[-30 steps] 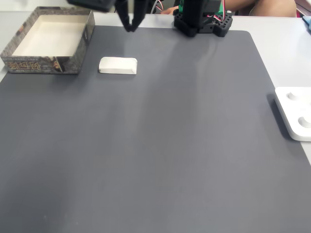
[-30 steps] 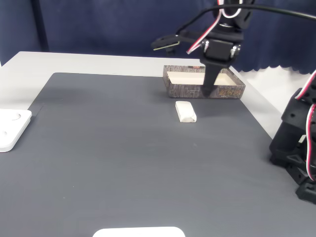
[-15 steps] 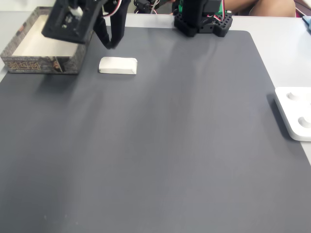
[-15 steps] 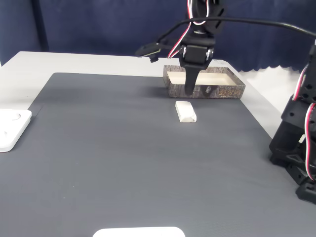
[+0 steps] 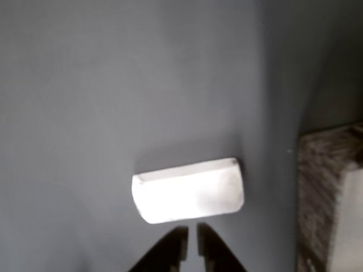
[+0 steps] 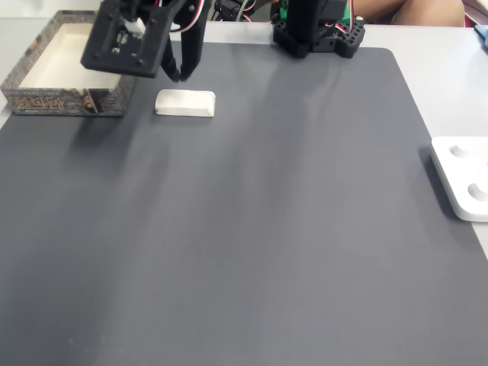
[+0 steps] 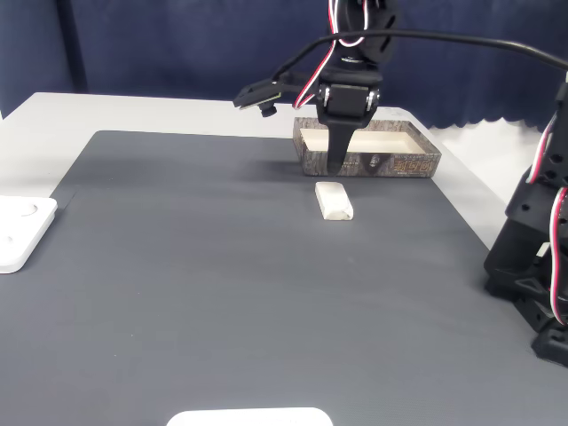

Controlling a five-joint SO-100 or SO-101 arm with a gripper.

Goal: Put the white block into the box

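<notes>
The white block (image 6: pixel 185 103) lies flat on the dark grey mat just right of the box (image 6: pixel 65 101) in a fixed view, and in front of the box (image 7: pixel 373 163) in the other fixed view, where the block (image 7: pixel 334 200) is also seen. My gripper (image 6: pixel 183 75) hangs just above the block's far side, its black fingers together with nothing held. In the other view the gripper (image 5: pixel 191 245) points at the block (image 5: pixel 187 190) from the bottom edge, a thin slit between its fingers, with the box's (image 5: pixel 329 198) speckled wall at right.
A white device (image 6: pixel 461 177) with round dimples sits at the mat's edge, and is seen again as the white device (image 7: pixel 18 231) at left. The arm's black base (image 6: pixel 316 30) stands at the back. A white object (image 7: pixel 248 417) peeks in at the bottom.
The gripper has swung from the back of the mat towards the box and come down; in the last half second it shifted slightly towards the block. The block has not moved.
</notes>
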